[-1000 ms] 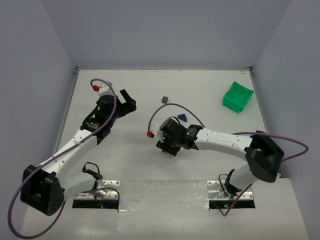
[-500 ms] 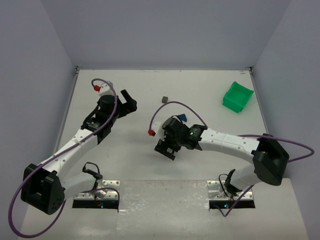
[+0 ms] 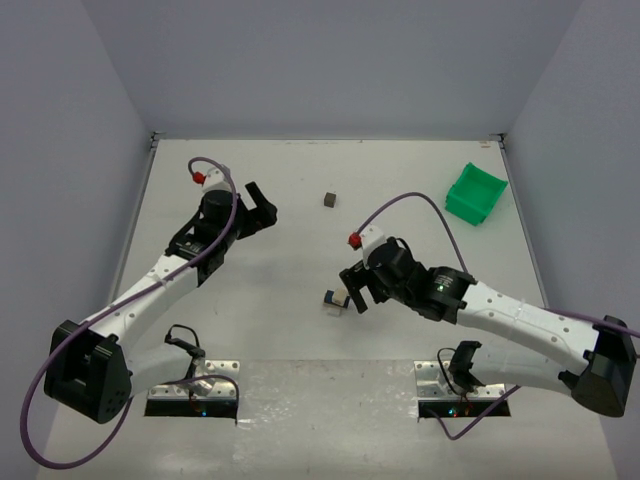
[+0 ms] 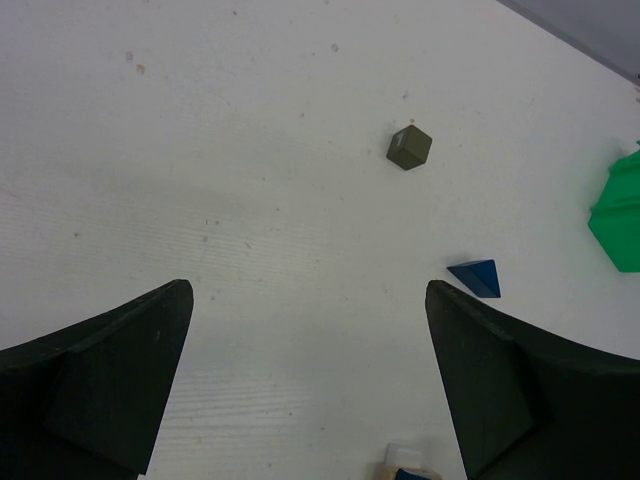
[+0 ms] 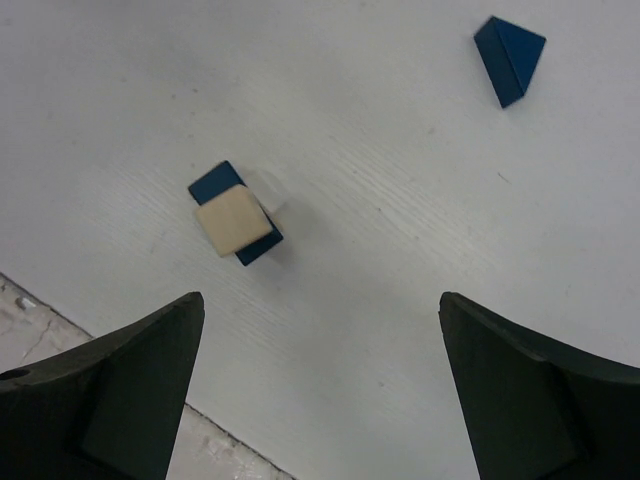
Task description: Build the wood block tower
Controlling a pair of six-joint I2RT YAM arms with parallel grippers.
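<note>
The wood block tower is a beige cube resting on a blue block, standing on the white table near its front edge, and also seen in the top view. My right gripper is open and empty, just right of the tower and apart from it. A blue roof-shaped wedge lies loose farther back. A dark grey-brown cube sits alone in the middle of the table. My left gripper hangs open and empty over bare table at the left. The wedge lies ahead of its right finger.
A green plastic bin stands at the back right, its edge showing in the left wrist view. The metal mounting plate runs along the table's near edge, close in front of the tower.
My right gripper has opened and drawn back to the right, leaving the beige cube on the blue block. The left arm has hardly moved.
</note>
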